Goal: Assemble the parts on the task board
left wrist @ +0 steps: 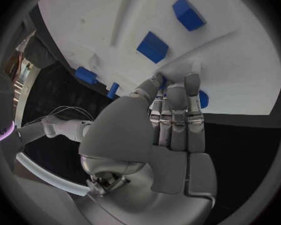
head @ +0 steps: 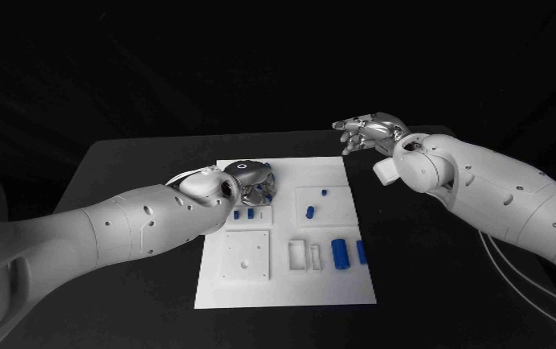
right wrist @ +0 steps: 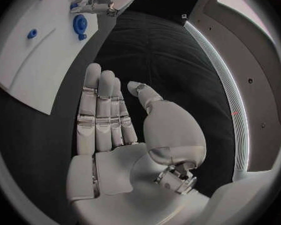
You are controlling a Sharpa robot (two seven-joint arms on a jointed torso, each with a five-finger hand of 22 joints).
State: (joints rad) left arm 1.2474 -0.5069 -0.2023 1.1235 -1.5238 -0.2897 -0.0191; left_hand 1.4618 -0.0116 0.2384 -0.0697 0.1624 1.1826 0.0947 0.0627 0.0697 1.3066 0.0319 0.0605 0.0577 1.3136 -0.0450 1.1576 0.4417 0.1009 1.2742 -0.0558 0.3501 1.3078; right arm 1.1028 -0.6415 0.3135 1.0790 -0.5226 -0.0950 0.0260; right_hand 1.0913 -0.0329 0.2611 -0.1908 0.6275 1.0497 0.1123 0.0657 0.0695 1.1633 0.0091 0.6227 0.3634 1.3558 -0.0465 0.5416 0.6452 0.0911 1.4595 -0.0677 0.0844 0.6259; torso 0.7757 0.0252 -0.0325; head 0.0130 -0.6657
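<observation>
The white task board lies in the middle of the black table. My left hand reaches down onto its far left part. Its fingertips meet the board, and the thumb and a finger pinch a small blue part, of which only a sliver shows. A round blue part stands right beside those fingers. Two blue blocks stand just ahead of them. My right hand hangs raised past the board's far right corner, fingers straight, thumb apart, holding nothing.
Near the board's front right lie a large blue cylinder and a slimmer one. Two small blue parts sit mid-board. Two short blue pegs stand by my left hand. A white square plate sits at the front left.
</observation>
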